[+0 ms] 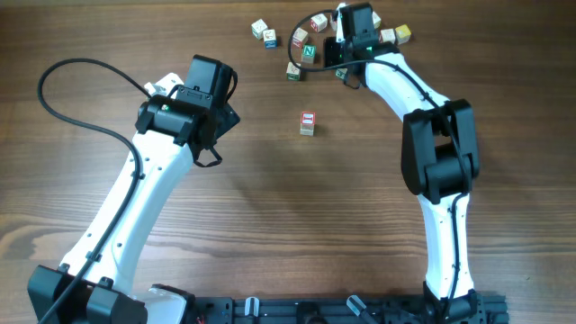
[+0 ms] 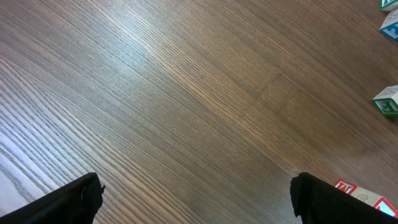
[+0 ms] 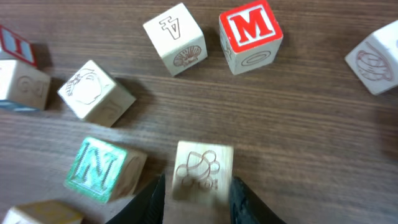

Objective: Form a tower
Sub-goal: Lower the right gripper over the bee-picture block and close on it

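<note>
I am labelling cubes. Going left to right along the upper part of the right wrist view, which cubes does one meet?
red-lettered cube at left edge, pale picture cube, A cube, red M cube, pale cube at right edge

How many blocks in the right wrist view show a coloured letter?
3: red M block, top right of centre; green N block, lower left; red-lettered block cut off at the top-left edge. Other faces may be hidden.

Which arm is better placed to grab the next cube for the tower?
Right. The right gripper straddles a plain wooden cube among the loose ones; the left gripper hangs open over bare table.
</note>
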{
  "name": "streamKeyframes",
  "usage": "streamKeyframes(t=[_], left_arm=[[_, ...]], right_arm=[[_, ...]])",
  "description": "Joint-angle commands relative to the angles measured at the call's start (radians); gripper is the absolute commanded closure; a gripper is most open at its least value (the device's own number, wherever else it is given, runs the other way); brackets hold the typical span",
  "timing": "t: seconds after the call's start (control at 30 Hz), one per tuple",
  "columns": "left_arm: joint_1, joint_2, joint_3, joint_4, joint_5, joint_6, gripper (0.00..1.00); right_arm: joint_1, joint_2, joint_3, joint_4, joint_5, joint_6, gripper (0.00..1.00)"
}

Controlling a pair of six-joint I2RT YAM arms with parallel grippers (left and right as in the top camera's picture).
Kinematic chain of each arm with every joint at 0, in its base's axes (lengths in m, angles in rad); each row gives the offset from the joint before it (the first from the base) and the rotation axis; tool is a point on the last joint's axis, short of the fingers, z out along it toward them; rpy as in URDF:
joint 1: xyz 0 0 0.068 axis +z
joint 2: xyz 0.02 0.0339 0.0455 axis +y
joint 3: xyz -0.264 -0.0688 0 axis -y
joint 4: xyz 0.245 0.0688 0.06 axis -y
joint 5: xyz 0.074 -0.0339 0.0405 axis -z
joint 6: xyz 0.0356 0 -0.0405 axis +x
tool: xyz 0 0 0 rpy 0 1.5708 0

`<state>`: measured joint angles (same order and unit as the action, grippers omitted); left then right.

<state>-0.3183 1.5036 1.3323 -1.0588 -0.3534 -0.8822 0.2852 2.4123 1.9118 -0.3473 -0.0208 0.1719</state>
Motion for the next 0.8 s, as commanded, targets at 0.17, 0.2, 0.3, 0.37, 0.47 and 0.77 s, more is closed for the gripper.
streamKeyframes(t=[0.17,0.2,0.3,0.37,0.47,0.77], left_arm=[[0.006,0.006,-0.006,-0.001,-0.003,-0.02,0.0],[0.006,0.006,-0.006,-0.001,-0.003,-0.02,0.0],[0.006,0.006,-0.006,-0.001,-0.003,-0.02,0.0],[0.006,0.006,-0.006,-0.001,-0.003,-0.019,0.0],[0.006,0.006,-0.006,-0.001,-0.003,-0.02,0.0],[0.006,0.006,-0.006,-0.001,-0.002,-0.02,0.0]], right_arm=[[0.024,-0.218,0.056,-0.077,0.014,0.014,0.48],[0.025,-0.216,0.055,-0.081,0.02,0.014,0.42],[0.025,-0.156,0.051,-0.079,0.081,0.015,0.38],[0.025,-0.106,0.051,-0.063,0.08,0.046,0.37],[0.025,-0.039,0.051,-0.033,0.081,0.049,0.32],[0.025,0.073,0.051,0.013,0.081,0.066,0.43]])
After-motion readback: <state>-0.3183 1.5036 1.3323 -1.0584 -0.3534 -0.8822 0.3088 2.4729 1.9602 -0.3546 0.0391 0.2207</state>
